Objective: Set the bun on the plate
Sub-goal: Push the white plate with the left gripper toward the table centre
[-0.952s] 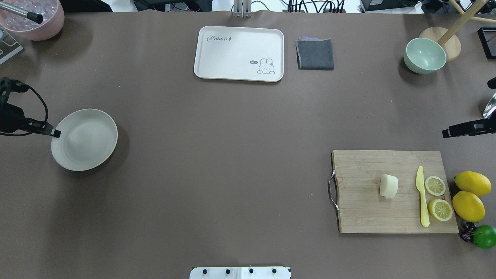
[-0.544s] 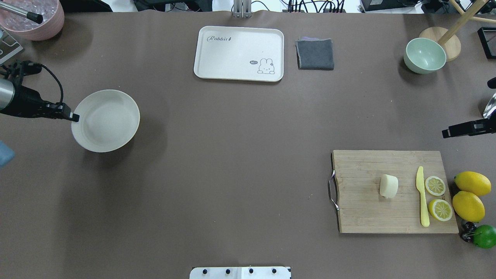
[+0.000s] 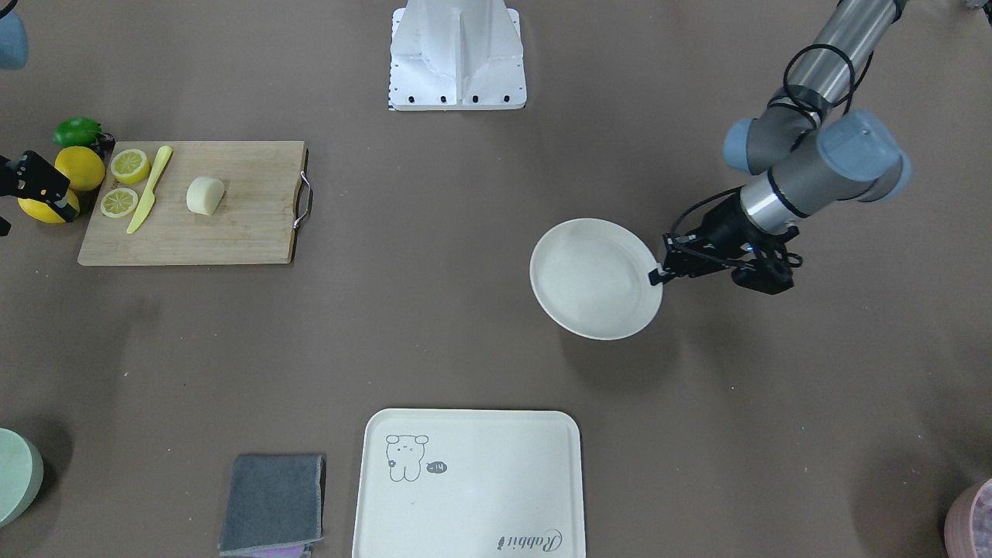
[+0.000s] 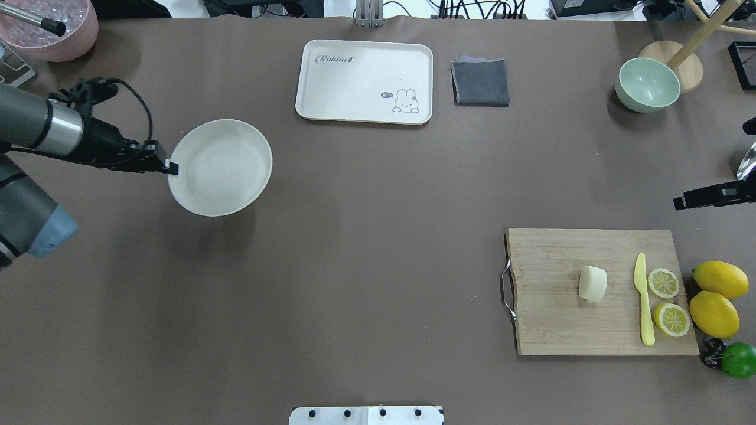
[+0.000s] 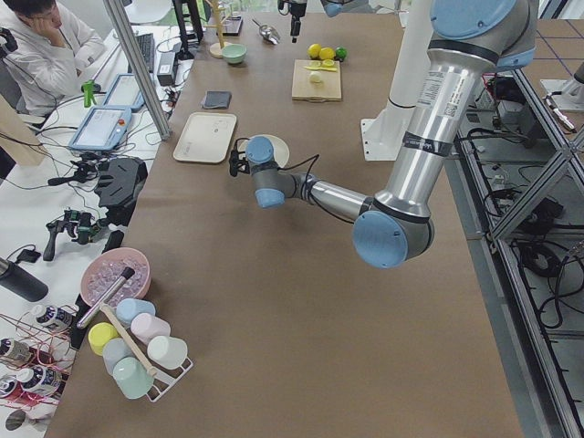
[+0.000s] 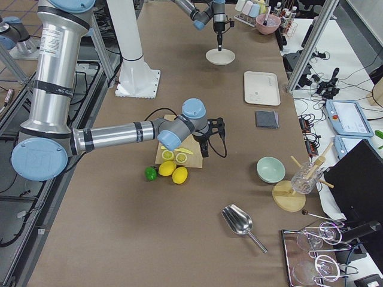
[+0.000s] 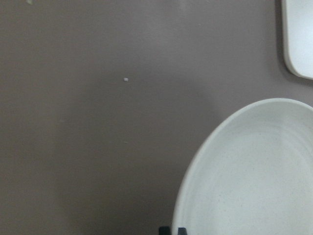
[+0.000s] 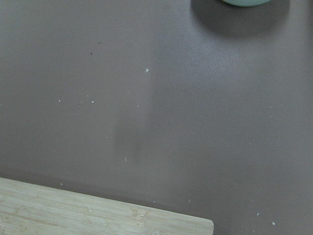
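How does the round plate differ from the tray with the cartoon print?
The plate is round; the tray is rectangular with rounded corners. The plate is plain; the tray carries a cartoon animal and lettering. The left gripper pinches the plate's rim; nothing touches the tray. Both are off-white and empty.

Left arm (image 4: 35, 127) reaches in from the side, wrist turned down. Left gripper (image 4: 171, 168) points downward, fingers pinched on the rim of the plate (image 4: 221, 168). Right arm (image 6: 114, 134) stretched level; right gripper (image 4: 679, 203) hangs downward, fingers wide open.
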### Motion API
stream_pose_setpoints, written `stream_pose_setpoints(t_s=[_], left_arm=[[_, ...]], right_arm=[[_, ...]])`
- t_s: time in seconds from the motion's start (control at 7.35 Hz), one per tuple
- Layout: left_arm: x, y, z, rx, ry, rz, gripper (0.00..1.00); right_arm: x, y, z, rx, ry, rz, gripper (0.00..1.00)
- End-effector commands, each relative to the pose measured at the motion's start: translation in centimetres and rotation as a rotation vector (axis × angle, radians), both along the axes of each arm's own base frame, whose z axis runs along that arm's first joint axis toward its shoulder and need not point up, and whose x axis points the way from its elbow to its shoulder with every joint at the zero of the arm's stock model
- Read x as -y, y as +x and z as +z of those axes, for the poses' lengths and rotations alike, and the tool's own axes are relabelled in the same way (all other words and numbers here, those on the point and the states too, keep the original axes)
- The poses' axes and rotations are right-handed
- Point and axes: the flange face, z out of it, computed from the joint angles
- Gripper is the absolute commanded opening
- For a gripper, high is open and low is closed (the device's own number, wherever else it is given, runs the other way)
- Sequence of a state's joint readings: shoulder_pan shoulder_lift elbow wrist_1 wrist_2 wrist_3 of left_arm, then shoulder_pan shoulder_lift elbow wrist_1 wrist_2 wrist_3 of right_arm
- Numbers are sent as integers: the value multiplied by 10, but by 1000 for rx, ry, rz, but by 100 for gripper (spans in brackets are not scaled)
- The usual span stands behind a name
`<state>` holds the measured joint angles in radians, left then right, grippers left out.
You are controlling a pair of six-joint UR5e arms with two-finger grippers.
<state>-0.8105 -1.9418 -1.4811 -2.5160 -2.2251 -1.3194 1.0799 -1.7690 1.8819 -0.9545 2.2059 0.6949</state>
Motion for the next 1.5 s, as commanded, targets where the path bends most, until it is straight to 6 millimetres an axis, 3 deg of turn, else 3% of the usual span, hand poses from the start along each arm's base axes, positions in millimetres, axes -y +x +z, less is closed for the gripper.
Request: stream_pose_setpoints(t_s=[0.0, 0.14, 0.27, 0.54, 0.82, 0.95, 1.09, 1.22, 1.36], left_arm=[[-34, 69, -64, 50, -7, 0, 0], [-46, 95, -84, 74, -7, 4, 0], [-47, 104, -93, 87, -4, -8, 0], [-81, 142, -93, 109, 31, -19, 0], [-98, 157, -91, 117, 40, -8, 0], [-107, 165, -94, 117, 51, -8, 7], [-107, 165, -100, 108, 57, -11, 97], [-102, 149, -109, 92, 76, -46, 98], [-74, 120, -108, 102, 63, -76, 98]], right_arm=[[0, 0, 0, 1, 0, -1, 100], [1, 0, -1, 1, 0, 1, 100], [0, -1, -1, 1, 0, -1, 100], [0, -1, 0, 1, -2, -2, 100], [1, -1, -1, 1, -2, 0, 100], [1, -3, 0, 4, -16, 7, 100], [2, -9, -7, 16, -33, 19, 100], [7, -23, -18, 39, -57, 30, 100], [10, -42, -29, 53, -79, 43, 100]])
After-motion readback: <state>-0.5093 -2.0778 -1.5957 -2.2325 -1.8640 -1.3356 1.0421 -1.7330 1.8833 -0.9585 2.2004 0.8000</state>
